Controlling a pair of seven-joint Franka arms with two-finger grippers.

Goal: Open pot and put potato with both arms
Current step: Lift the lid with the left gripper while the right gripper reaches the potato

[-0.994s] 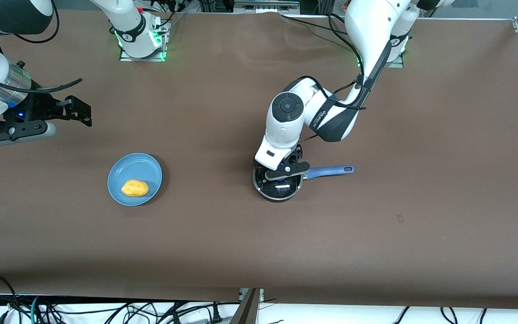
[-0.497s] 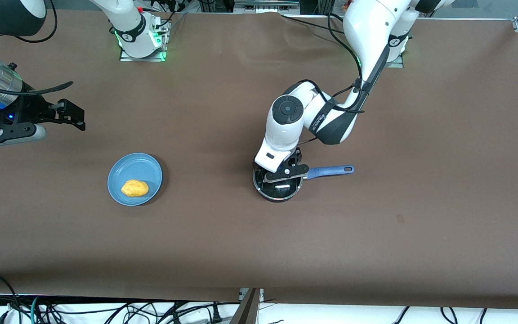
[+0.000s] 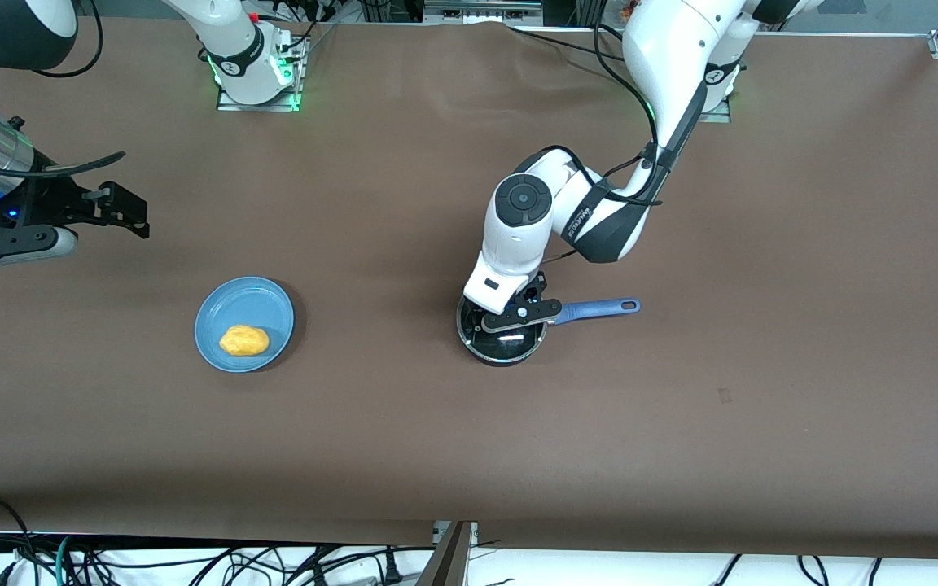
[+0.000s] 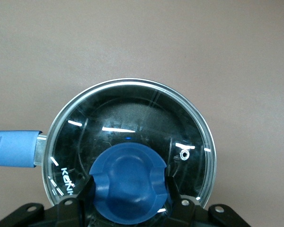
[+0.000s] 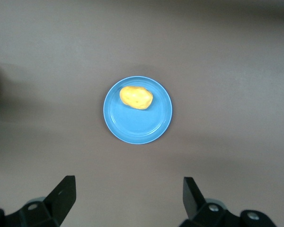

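The black pot (image 3: 501, 343) stands mid-table with its blue handle (image 3: 599, 308) pointing toward the left arm's end. Its glass lid (image 4: 132, 113) is on. My left gripper (image 3: 518, 316) is down on the lid, and its fingers (image 4: 176, 189) press both sides of the blue knob (image 4: 128, 182). The yellow-orange potato (image 3: 244, 340) lies on a light-blue plate (image 3: 245, 303) toward the right arm's end. My right gripper (image 3: 142, 216) hangs open and empty above bare table, farther from the front camera than the plate. The right wrist view looks down on the potato (image 5: 136, 97) and the plate (image 5: 142, 128).
The brown table stretches wide around both things. The arm bases (image 3: 253, 77) stand along the edge farthest from the front camera. Cables hang below the nearest edge.
My right gripper has drifted toward the right arm's end of the table. My left gripper has settled lower over the lid, and the knob is now hidden under it in the front view.
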